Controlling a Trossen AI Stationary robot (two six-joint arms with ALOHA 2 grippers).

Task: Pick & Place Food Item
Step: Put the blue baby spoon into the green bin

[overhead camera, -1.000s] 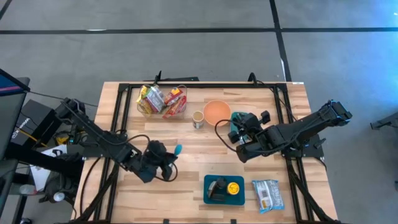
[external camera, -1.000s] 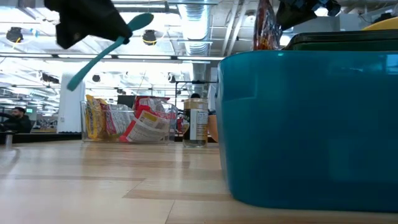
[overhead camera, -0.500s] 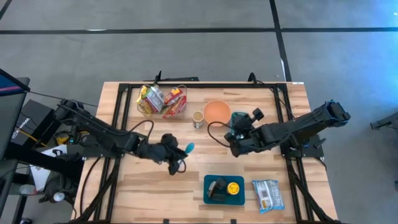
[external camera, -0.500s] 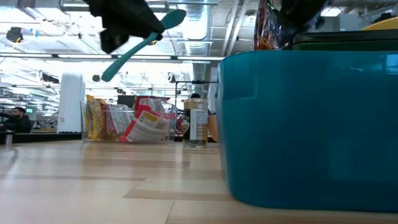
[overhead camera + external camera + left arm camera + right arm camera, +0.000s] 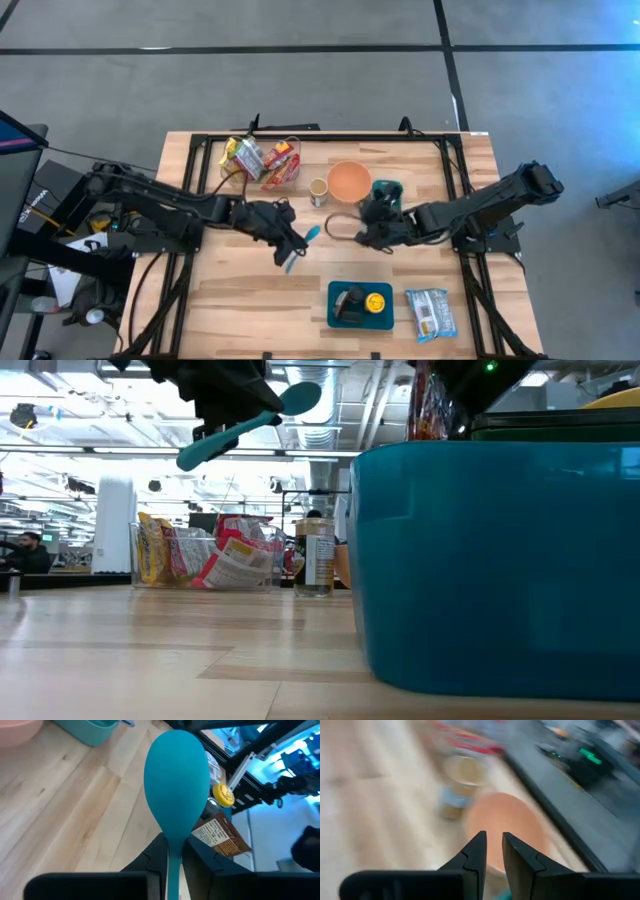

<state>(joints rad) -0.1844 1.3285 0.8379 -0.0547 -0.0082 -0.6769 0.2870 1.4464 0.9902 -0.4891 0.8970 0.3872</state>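
Bright, even overhead light; right wrist view smeared by motion blur.

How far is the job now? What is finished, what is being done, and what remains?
Done: the tray already holds some items, and a packet lies beside it. In hand: the left gripper is shut on a teal spoon, held above the table between the cup and the tray. The right gripper is slightly open and empty near the orange bowl. Left: the snacks in the clear bin look untouched.
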